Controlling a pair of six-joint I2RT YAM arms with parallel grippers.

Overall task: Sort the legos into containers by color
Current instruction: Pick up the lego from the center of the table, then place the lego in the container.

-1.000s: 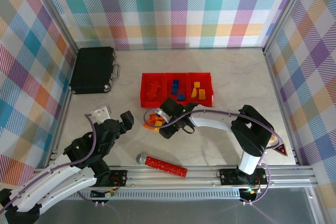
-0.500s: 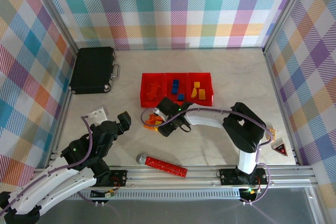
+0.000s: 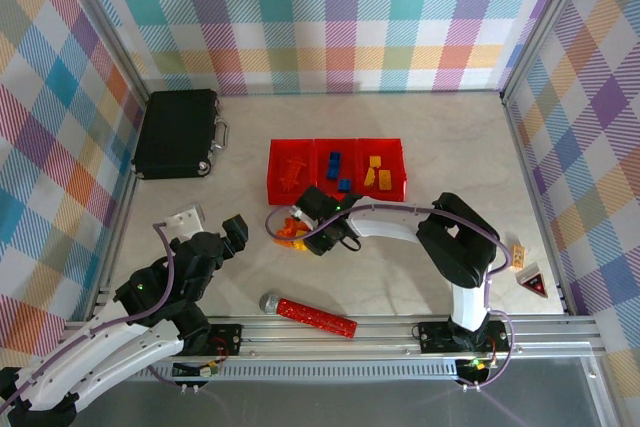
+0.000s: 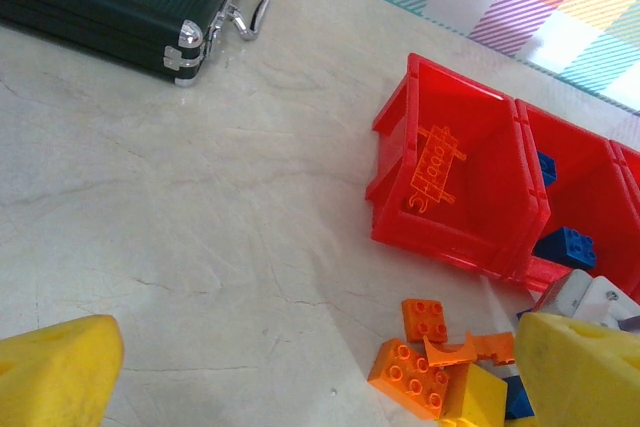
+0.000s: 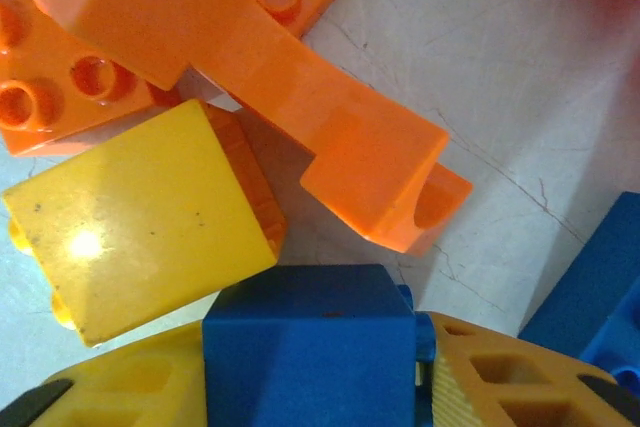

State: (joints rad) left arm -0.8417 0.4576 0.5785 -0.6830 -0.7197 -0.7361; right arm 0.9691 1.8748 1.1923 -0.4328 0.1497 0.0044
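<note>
The pale, stone-look tabletop carries everything. Two white-and-black robot arms reach over it from the near edge. The left arm hangs over bare tabletop at the near left. The left jaws are wide apart: its own camera shows a yellow finger in each bottom corner, with nothing between them. The right arm bends across to the middle. The right jaws are down in the pile of loose plastic legos, pinched narrow on a blue square brick that sits between the yellow fingers.

A black briefcase-like case lies flat at the far left, its handle facing right. Three red plastic bins joined in a row stand in the middle, just behind the pile, and the row runs left to right. The left bin holds orange pieces, the middle one blue bricks, and the right one yellow bricks.

A long red studded bar lies near the front rail. Its long side runs left to right, and its grey round end is on the left.

In the pile, a yellow brick touches the blue one. A long orange piece slants from upper left to lower right in the right wrist view, lying across an orange studded brick. One small orange-yellow brick lies alone by the right wall, near a little red triangle.
</note>
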